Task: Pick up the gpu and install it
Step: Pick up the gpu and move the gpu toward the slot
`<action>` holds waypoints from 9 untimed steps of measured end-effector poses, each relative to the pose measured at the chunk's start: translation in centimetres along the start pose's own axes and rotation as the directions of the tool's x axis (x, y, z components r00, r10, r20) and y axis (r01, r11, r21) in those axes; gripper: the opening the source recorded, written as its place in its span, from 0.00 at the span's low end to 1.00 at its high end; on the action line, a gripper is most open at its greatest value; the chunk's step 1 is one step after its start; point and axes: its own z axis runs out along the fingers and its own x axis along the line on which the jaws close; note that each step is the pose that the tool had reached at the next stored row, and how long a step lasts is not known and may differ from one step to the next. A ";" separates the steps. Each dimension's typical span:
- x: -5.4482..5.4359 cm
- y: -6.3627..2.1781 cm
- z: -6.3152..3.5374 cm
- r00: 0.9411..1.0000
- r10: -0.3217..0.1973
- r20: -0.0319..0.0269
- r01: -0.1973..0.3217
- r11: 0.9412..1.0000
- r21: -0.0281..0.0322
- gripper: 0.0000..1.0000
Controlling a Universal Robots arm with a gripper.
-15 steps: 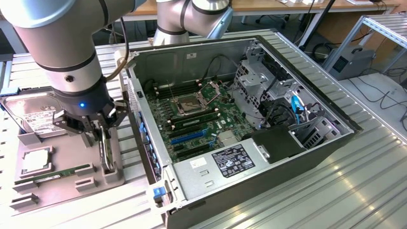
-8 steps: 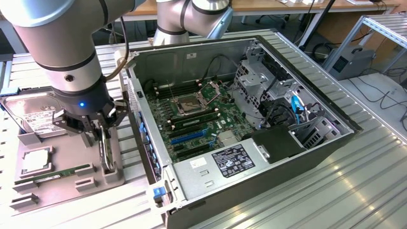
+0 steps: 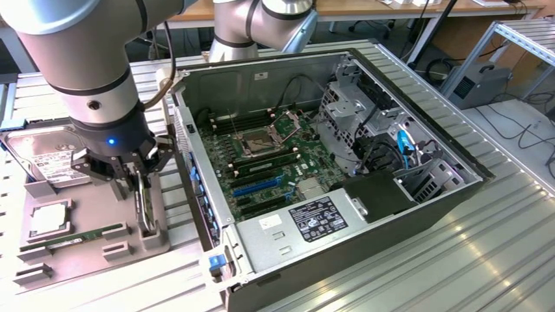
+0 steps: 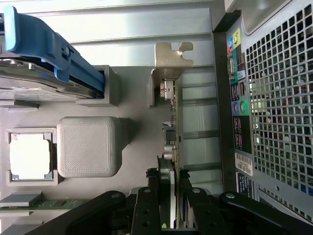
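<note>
gpu (image 4: 174, 122), a thin dark circuit board with a silver metal end bracket, is seen standing on edge in a slot of the grey plastic fixture tray (image 3: 87, 224), just beside the open black computer case (image 3: 286, 260). It is clamped on both faces by the narrowly set fingers of the black gripper (image 4: 171, 196).

arm (image 3: 82, 71) upright | wrist (image 3: 111, 140) pointing down | jaws clamped on gpu (image 4: 172, 117)

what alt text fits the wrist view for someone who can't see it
The gripper grips the gpu, a thin card standing on edge in a grey holder, its silver bracket at the far end. A computer case flanks one side, a processor chip and hard drive the other.
</note>
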 end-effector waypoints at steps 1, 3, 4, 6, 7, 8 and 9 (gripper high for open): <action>0.0 0.00 -0.02 1.000 0.000 0.000 0.000 1.000 0.000 0.27; 0.0 0.00 -0.05 1.000 0.000 0.000 0.000 1.000 0.000 0.27; 0.0 0.00 -0.06 1.000 0.000 0.000 0.000 1.000 0.000 0.27; 0.0 0.01 -0.10 1.000 0.000 0.000 0.000 1.000 0.000 0.27; 0.0 0.00 -0.12 1.000 0.000 0.000 0.000 1.000 0.000 0.27; 0.0 0.01 -0.14 1.000 0.000 0.000 0.000 1.000 0.000 0.27; 0.0 0.01 -0.16 1.000 0.000 0.000 0.000 1.000 0.000 0.27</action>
